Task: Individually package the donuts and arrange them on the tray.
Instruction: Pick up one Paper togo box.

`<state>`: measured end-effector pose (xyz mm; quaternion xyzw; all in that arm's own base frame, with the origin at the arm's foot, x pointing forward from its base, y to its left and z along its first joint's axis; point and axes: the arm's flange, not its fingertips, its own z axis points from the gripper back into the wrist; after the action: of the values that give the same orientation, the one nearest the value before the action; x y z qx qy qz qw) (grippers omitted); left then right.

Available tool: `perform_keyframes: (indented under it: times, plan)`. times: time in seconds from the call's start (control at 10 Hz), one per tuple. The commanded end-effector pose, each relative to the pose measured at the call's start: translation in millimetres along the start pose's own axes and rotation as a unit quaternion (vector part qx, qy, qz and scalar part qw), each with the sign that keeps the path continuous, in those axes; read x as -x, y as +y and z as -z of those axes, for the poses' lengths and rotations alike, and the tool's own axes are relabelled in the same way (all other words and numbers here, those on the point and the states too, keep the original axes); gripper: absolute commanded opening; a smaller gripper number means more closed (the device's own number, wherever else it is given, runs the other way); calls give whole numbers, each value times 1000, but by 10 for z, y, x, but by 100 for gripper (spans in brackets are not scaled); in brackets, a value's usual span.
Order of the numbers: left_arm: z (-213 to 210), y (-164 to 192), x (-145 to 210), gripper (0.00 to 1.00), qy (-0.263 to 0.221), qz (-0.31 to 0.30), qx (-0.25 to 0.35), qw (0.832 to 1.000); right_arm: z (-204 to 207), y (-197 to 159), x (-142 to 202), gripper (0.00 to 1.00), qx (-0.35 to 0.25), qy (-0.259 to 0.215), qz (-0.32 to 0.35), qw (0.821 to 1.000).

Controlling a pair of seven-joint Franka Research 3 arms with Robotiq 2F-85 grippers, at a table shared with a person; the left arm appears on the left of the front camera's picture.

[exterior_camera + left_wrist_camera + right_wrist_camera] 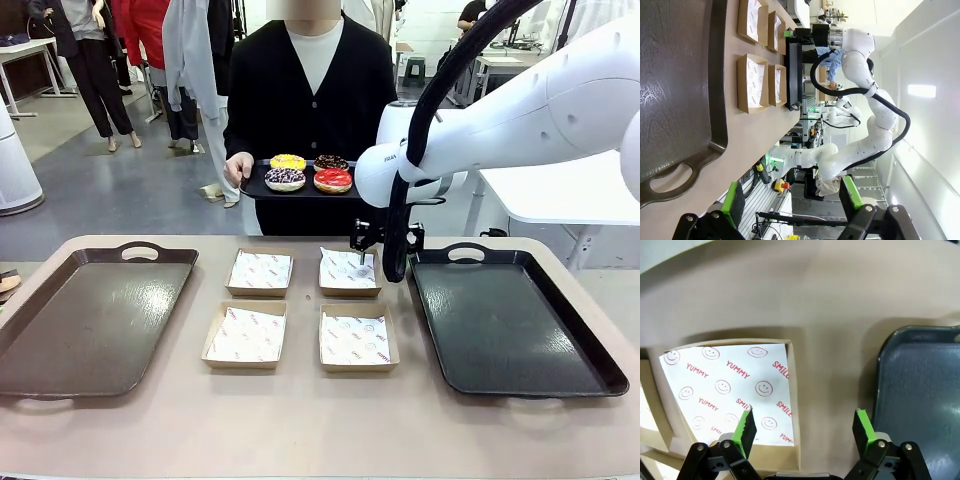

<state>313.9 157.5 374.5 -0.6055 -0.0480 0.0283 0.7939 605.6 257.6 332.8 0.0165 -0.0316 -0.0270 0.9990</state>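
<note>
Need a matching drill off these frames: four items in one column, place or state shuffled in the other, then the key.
Column A
1. donuts
2. paper-lined boxes
3. right gripper
4. left gripper

Column B
a. open, aimed along the table toward the right arm
b. open, above the far-right box edge, beside the right tray
c. on a small black tray held by the person
d. on the table, between the left tray and the right tray

Pairs: 1-c, 2-d, 3-b, 4-a
</note>
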Motion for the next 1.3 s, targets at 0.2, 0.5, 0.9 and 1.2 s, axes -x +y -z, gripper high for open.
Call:
perform_keyframes:
  times: [0.2, 0.5, 0.9, 1.2]
  plan:
    - [-15, -4, 13, 100, -2, 1, 3, 1000, 108, 0, -141, 100, -30, 4, -11, 999]
    - [-15, -4, 13, 100, -2, 1, 3, 1000, 176, 4, -192, 100, -35, 6, -24, 999]
    - [-15, -4, 13, 100, -2, 1, 3, 1000, 171, 20, -178, 0, -32, 0, -40, 999]
    - [-15, -4, 13, 100, -2, 1, 3, 1000, 163, 20, -176, 3, -33, 1, -36, 999]
